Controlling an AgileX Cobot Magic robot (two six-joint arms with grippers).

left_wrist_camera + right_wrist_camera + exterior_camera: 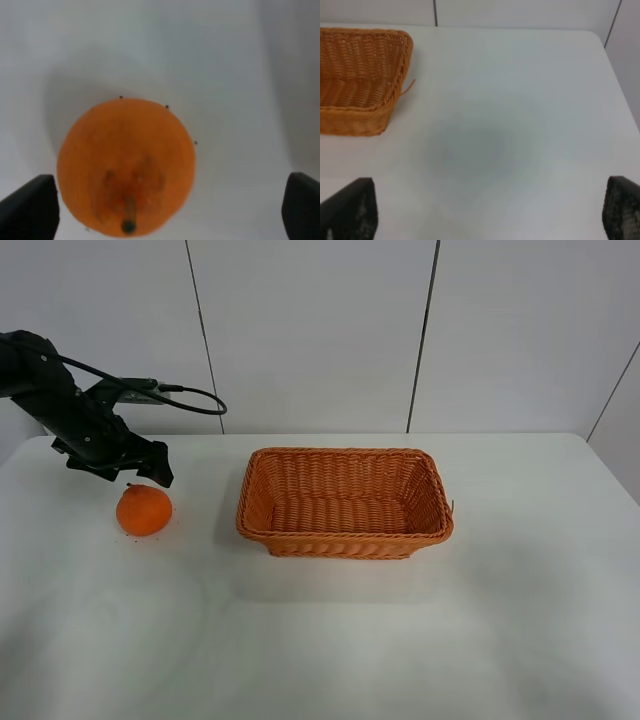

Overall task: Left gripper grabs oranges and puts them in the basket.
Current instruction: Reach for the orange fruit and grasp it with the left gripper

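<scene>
The white tabletop [330, 640] carries everything. The basket [345, 542] sits near its middle, mouth up, with its long axis running left to right across the high view. It holds nothing.

The left arm [60, 400] reaches in from the far left edge, with a black cable [195, 397] looping off it. Its end effector [150, 472] hangs just over the orange, on the fruit's far side. In the left wrist view the fingers [30, 207] are spread wider than the fruit, one just beside its edge and the other well apart from it. They pinch nothing.

The right end effector [485, 210] shows only in its own wrist view. It is spread wide over bare tabletop, with a corner of the basket off to one side.

The orange [144, 511] rests on the tabletop left of the basket and apart from it. It is nearly round, with no clear long axis. Its knobbed stem [131, 486] points up, tilted toward the back left and the arm.
</scene>
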